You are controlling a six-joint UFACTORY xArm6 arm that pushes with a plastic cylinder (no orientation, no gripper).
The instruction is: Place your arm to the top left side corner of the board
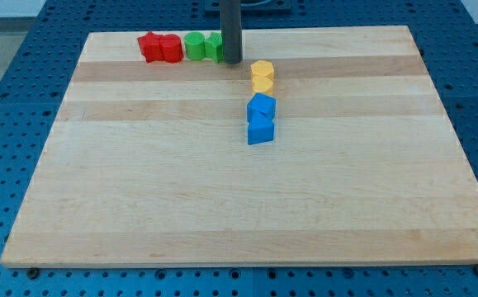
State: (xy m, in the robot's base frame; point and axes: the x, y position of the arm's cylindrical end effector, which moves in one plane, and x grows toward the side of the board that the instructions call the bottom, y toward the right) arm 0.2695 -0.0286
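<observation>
board (222,206) top left corner bare, wooden, stiff, nothing to grasp | my tip (232,61) near top edge centre, touching green block (203,46) | no pincer, just rod | red block (159,47) en route, skirt it

Our tip (232,61) is resting near the top edge of the wooden board (222,206), about midway across, and the board's top left corner (94,40) is lying well apart toward the view's left.
</observation>
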